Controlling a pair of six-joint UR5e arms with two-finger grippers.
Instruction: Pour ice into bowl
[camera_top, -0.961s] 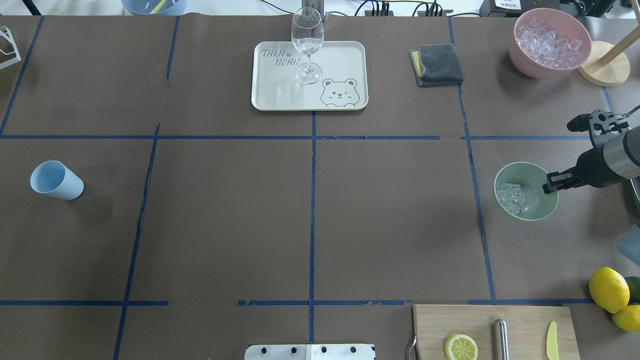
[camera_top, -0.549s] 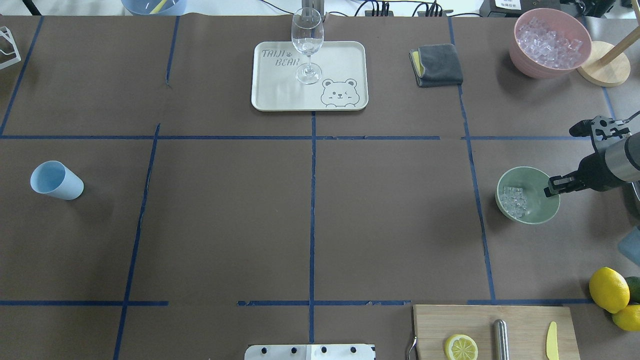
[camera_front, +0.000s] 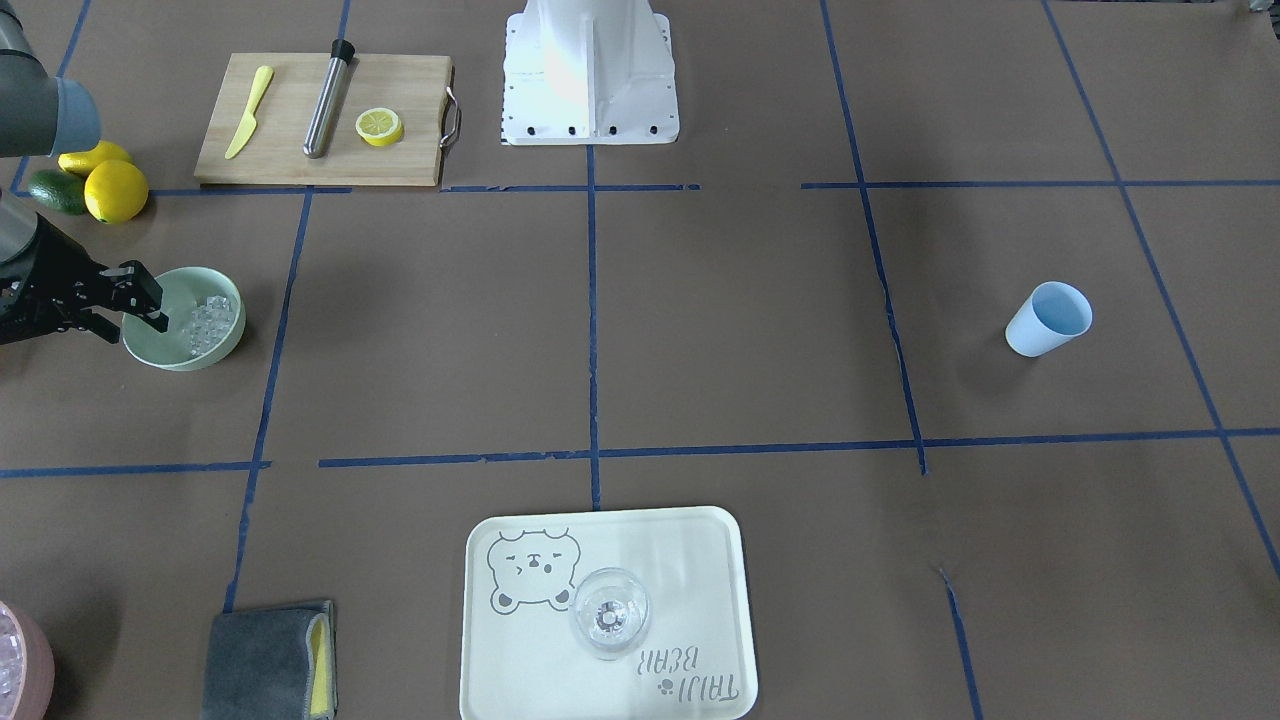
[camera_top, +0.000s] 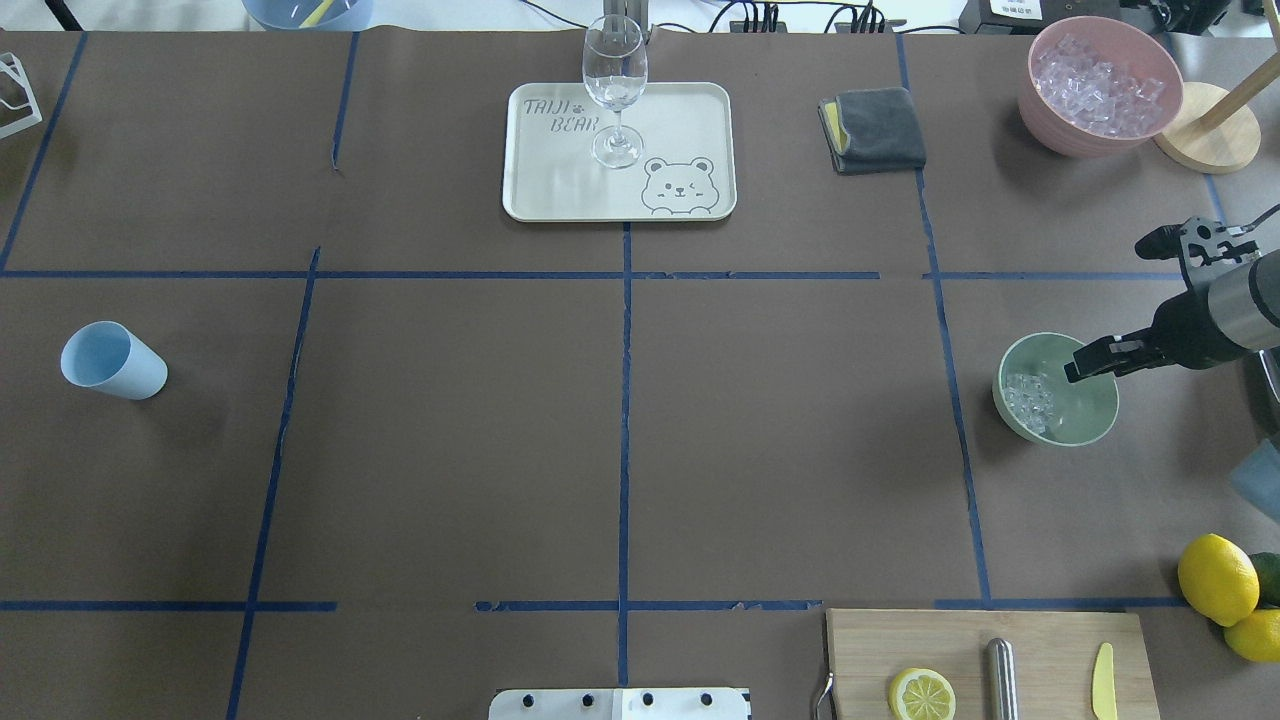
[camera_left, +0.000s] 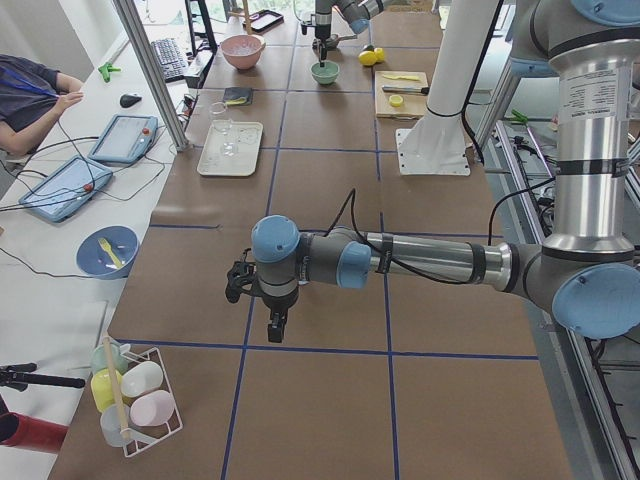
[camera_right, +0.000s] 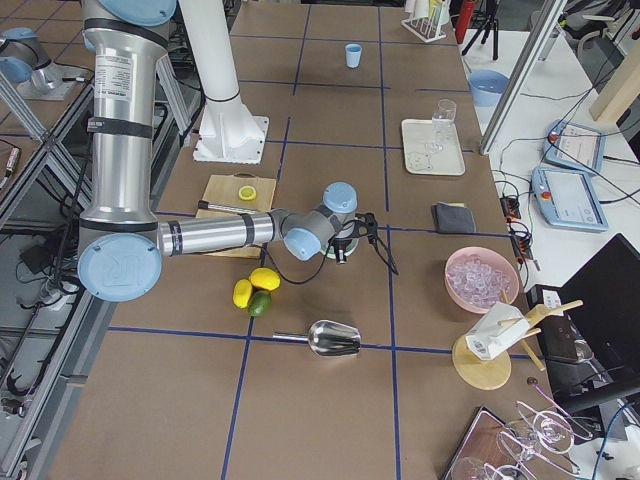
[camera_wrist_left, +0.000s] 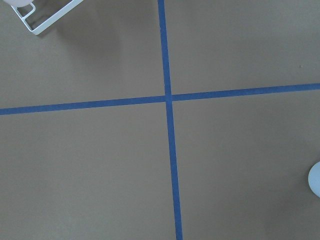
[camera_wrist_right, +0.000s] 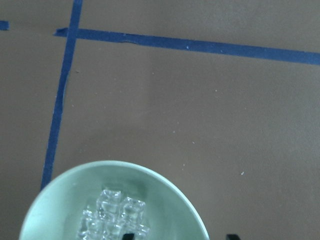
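Overhead, a smooth matte mint bowl stands upright at the right side of the brown paper tabletop. A small heap of clear, glassy ice lies against the bowl's inner wall on the side away from the arm. The right fingers reach in over the rim. Farther back, a pink bowl holds many more cubes, and a stemmed glass stands on a cream tray.

From the front, those fingers stand apart at the bowl's rim. A pale blue cup stands well apart.

The right wrist view shows two dark fingertips set wide, one inside the bowl and one outside, gripping nothing.

From the left end, the left fingers hang over the tabletop; whether they are apart cannot be told. The left wrist view shows paper, blue tape, a corner of the white rack and the edge of a pale rounded object.
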